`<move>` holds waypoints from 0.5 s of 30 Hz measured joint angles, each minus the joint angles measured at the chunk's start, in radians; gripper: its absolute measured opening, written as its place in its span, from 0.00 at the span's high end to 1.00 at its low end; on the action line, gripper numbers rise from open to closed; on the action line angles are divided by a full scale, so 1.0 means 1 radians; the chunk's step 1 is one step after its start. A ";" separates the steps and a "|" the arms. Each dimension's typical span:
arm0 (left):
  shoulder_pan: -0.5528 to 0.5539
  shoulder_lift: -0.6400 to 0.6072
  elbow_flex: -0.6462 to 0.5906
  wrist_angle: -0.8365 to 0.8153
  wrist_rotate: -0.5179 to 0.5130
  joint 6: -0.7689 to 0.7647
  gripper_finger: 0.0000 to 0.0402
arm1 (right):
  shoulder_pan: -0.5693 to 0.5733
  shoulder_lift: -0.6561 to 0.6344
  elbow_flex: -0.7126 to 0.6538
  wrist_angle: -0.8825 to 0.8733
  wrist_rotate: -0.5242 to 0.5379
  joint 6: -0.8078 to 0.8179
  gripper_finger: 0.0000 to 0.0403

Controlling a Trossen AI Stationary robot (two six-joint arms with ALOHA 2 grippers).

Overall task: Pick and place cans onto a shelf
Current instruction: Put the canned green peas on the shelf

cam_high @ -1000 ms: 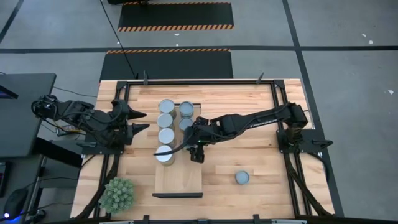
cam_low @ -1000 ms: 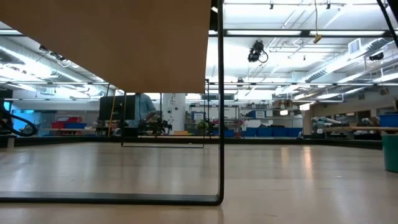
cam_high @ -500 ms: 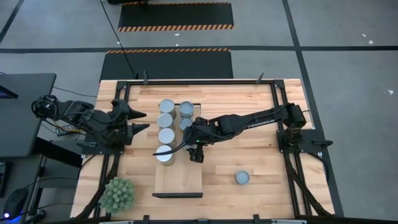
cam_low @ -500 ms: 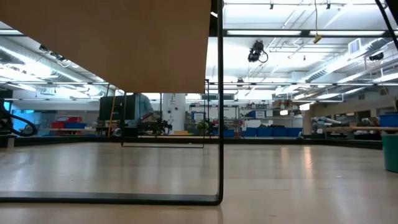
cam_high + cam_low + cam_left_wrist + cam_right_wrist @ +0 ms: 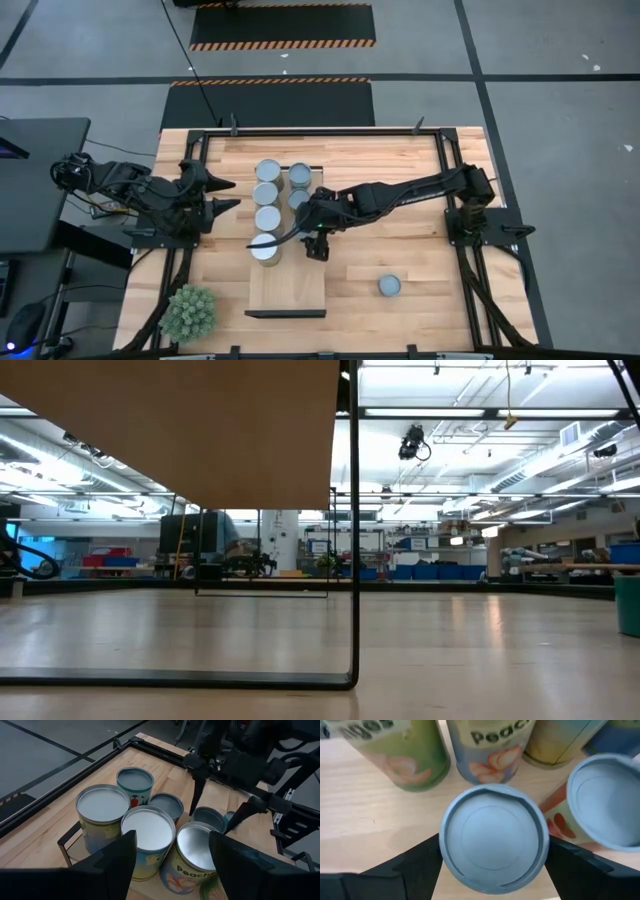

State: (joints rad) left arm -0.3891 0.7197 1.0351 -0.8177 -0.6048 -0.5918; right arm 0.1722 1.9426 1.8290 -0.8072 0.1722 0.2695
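The pale wooden shelf (image 5: 288,285) stands mid-table; the low view shows its underside (image 5: 170,430). Several tins (image 5: 266,217) with silvery or blue-grey tops stand on it in two columns, and they also show in the left wrist view (image 5: 147,832). My right gripper (image 5: 316,240) is over the right column's near end, shut on a blue-grey-topped can (image 5: 494,845), which also shows in the left wrist view (image 5: 209,816). One more can (image 5: 389,286) stands on the tabletop to the right. My left gripper (image 5: 226,194) is open and empty, left of the shelf. My right gripper pinches the can's round side wall (image 5: 443,851) between its two fingers (image 5: 415,865), one on each side just below the top rim. The fingers come from above, pointing down. The can is upright beside the other tins; whether its base rests on the shelf is hidden.
A spiky green plant (image 5: 190,312) stands at the table's near left corner. Black frame rails (image 5: 300,131) run around the table edges. The near half of the shelf and the tabletop right of it are bare wood apart from the lone can.
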 joint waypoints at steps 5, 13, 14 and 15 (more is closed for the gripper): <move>0.000 0.000 0.000 0.000 0.000 0.000 0.37 | 0.001 -0.013 0.000 0.005 0.014 -0.001 0.18; 0.000 0.000 0.000 -0.001 0.000 0.000 0.37 | 0.003 -0.036 0.000 0.009 0.025 -0.009 0.18; 0.000 0.000 0.000 -0.001 0.000 0.000 0.37 | 0.003 -0.038 0.000 0.012 0.031 -0.012 0.18; 0.000 0.000 0.000 -0.001 0.000 0.000 0.37 | 0.003 -0.040 0.000 0.017 0.036 -0.015 0.18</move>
State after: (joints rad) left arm -0.3889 0.7197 1.0351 -0.8188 -0.6048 -0.5922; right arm 0.1753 1.9029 1.8290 -0.7900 0.2084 0.2545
